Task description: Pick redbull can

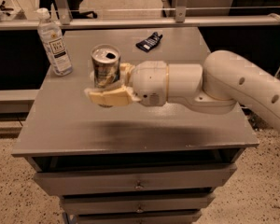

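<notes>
Although its base is hidden behind the near cream-coloured finger, the slim silver redbull can with blue-and-silver sides and a shiny top (105, 64) appears to hang clear of the grey desk (177, 125), over the left-middle part of the top, upright or very nearly so. The gripper (107, 84) is closed around the can's lower body, one finger across its front and the other just showing behind its right side, so the jaws stand only as far apart as the can is wide. The white jointed arm (242, 85) reaches in from the right, roughly level above the desk. Judged from this, the grasp is made and the lift seems underway or done; what may be left is to carry the can a little higher and hold it steady, since only the lower part is clamped. A tall clear plastic bottle with a white cap and label (53, 43) stands near the back left corner, apart from the can, and a small dark flat packet (149, 41) lies toward the back. Grey drawers (137, 183) sit below the desk.
</notes>
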Robot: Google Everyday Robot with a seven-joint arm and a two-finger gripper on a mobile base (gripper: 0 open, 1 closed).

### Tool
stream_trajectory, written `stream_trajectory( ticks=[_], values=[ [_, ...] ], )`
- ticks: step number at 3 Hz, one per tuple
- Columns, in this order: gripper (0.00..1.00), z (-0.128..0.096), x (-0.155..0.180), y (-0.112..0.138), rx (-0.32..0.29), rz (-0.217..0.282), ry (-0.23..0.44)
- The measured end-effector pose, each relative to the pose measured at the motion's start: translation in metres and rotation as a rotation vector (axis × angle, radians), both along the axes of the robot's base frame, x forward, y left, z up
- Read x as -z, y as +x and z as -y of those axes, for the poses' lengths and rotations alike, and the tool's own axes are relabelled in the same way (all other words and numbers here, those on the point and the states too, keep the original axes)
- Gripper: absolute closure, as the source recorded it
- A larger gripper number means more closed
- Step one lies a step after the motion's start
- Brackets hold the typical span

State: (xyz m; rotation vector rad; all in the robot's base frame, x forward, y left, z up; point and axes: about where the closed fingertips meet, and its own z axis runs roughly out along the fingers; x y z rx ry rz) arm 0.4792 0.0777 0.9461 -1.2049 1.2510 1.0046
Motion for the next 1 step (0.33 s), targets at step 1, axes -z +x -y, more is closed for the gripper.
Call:
stream_trajectory(
  ticks=[1],
  values=[
    [1.0,0.002,-0.0033,0.0014,0.007,0.004,0.004]
  ],
)
